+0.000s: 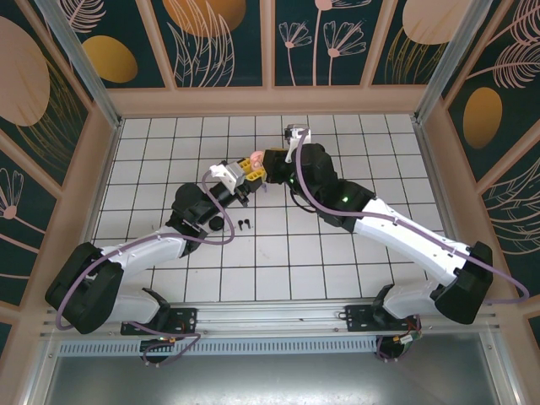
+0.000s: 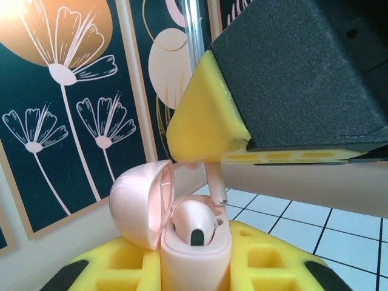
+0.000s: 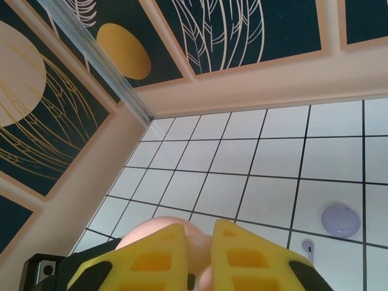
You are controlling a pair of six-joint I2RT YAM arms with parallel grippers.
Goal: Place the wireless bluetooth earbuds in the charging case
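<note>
No letters, brands or numbers can be read anywhere: not on the pink charging case (image 2: 194, 260), not on the pale pink earbud (image 2: 216, 182), not on the wall panels (image 2: 60, 121), not on the tiled surface (image 1: 278, 253).

**Two white-and-black arms with yellow-fingered hands**

The left arm (image 1: 156, 251) and the right arm (image 1: 405, 236) share one build: white link shells between bulky black joint housings, on black base brackets (image 1: 173, 321). A lilac-grey cable (image 1: 61, 295) loops along each. A small green light (image 1: 344, 200) glows on the right arm's black forearm. The left hand (image 1: 253, 180) and the right hand (image 1: 267, 173) have yellow fingers (image 3: 151, 260) moulded with rectangular pockets. The left hand has a white wrist block (image 1: 221, 173).
</note>
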